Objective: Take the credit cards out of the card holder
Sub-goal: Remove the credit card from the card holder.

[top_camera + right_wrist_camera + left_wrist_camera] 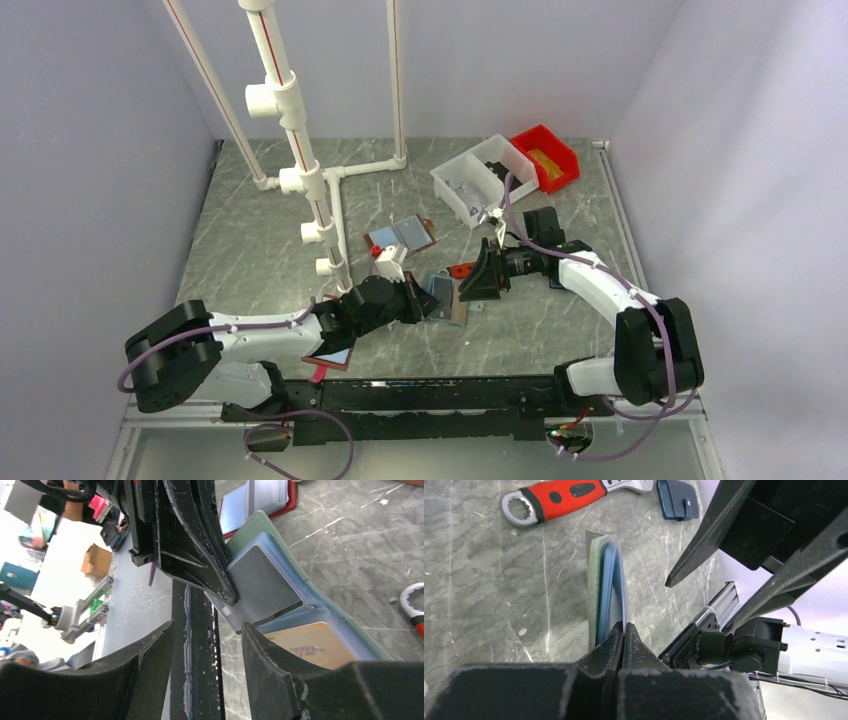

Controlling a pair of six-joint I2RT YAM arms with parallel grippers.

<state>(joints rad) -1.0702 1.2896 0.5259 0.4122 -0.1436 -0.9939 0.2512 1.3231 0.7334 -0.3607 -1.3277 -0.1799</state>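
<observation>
The card holder (447, 297), mint-green edged with blue-grey sleeves, is held open above mid-table. My left gripper (625, 626) is shut on the edge of one thin translucent sleeve and holds it lifted. In the right wrist view that sleeve holds a dull grey card (257, 585). A tan card (312, 645) printed "VIP" sits in the panel below. My right gripper (207, 626) stands open just off the holder's near edge, nothing between its fingers. Its right fingertip (246, 628) is at the lifted sleeve's corner. From above, the right gripper (482, 277) faces the left gripper (418, 300) across the holder.
A red-handled wrench (556, 497) lies just beyond the holder. A brown-edged folder (400, 237) lies farther back, a maroon-edged one (335, 355) under the left arm. White bin (480, 180) and red bin (545, 157) stand back right; a PVC pipe frame (300, 150) rises at back left.
</observation>
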